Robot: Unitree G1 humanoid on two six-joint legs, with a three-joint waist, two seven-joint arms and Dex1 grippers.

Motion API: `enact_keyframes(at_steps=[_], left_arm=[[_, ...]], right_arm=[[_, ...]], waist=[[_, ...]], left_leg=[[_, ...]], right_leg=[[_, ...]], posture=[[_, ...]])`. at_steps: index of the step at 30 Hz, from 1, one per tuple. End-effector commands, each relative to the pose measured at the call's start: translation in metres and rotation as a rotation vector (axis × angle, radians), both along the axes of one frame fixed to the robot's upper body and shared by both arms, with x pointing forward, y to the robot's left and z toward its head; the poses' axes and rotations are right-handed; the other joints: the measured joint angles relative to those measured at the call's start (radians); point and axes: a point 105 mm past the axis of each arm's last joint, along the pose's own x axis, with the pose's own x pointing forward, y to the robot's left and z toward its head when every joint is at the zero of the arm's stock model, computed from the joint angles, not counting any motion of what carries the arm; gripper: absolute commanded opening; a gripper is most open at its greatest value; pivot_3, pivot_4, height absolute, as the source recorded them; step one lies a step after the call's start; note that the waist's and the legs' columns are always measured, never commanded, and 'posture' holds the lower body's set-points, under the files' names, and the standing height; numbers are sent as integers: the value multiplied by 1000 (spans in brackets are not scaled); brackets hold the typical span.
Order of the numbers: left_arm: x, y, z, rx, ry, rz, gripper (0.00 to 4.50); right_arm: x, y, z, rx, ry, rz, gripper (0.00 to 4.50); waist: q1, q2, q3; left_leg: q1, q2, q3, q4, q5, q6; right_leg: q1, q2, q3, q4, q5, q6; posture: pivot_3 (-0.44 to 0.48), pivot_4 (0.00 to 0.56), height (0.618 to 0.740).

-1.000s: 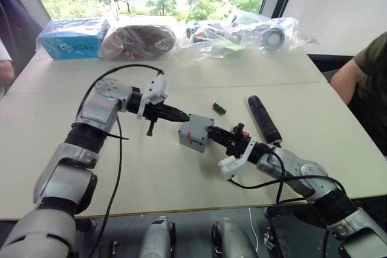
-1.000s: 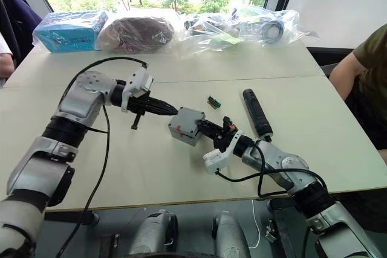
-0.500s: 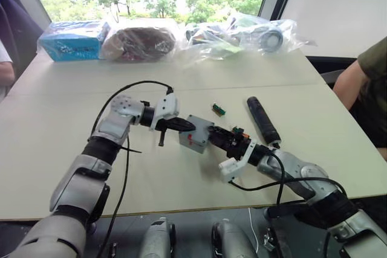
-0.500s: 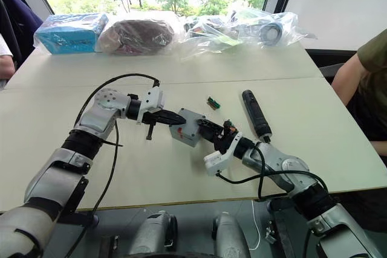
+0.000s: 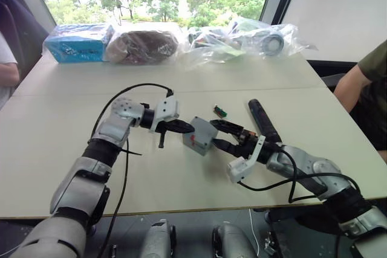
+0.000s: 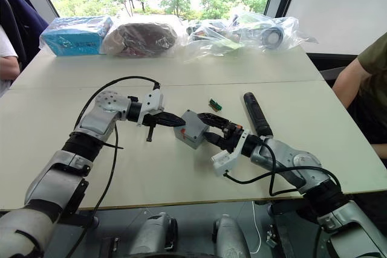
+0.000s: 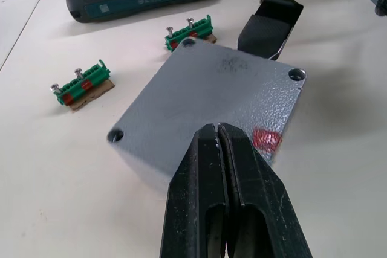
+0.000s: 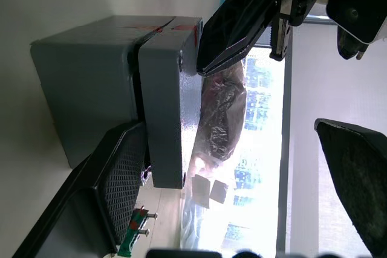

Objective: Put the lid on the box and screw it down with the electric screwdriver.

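Note:
The grey box [image 8: 84, 89] stands in the middle of the table with the lid [image 7: 211, 89] lying on top of it, corner holes showing and a red mark [image 7: 266, 138] on one side. My left gripper [image 5: 186, 128] is shut, its tip pressing on the lid's near edge. Just right of the box, my right gripper [image 5: 222, 135] is open, with one finger low beside the box and the other raised clear of it, not clamping it. The black electric screwdriver [image 5: 263, 121] lies on the table behind the right gripper.
Two small green connector blocks [image 7: 81, 83] [image 7: 188, 31] lie beside the box. Along the far edge sit clear plastic bags [image 5: 242, 34] and a blue carton [image 5: 75, 40]. A person's arm [image 5: 363, 77] is at the right edge and another person's arm [image 5: 7, 67] at the left.
My right gripper has opened off the box and drawn back slightly. My left gripper came down and now presses on the lid.

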Motion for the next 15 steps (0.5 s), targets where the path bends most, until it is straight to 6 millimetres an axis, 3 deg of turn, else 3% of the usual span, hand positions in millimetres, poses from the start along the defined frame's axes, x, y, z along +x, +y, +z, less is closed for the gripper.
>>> enact_keyframes(at_steps=[1,8,13,14,15], left_arm=[[-4,11,-42,127,92,50,0],[-5,11,-42,121,113,55,0],[-8,6,-17,7,104,41,0],[-8,6,-9,-24,94,43,0],[-8,6,-3,-46,85,47,0]], right_arm=[[-1,-12,1,-29,12,5,4492],[-5,-9,9,35,58,36,4492],[-8,-6,9,145,264,-4,4492],[-7,-8,8,171,321,-37,4033],[-6,-10,8,196,361,-66,3905]], waist=[[-2,0,0],[-5,2,-1],[-6,2,-1],[-6,2,-1],[-6,2,-1]], left_leg=[[0,0,0,0,0,0],[0,0,0,0,0,0],[0,1,0,0,0,0],[0,2,0,-1,0,0],[0,2,0,-1,0,1]], right_leg=[[0,0,0,-1,0,0],[1,1,0,-3,0,0],[2,1,0,-4,0,0],[2,1,0,-4,0,0],[1,1,0,-4,0,0]], posture=[[0,150,740],[0,150,740],[0,150,740],[0,150,740],[0,150,740]])
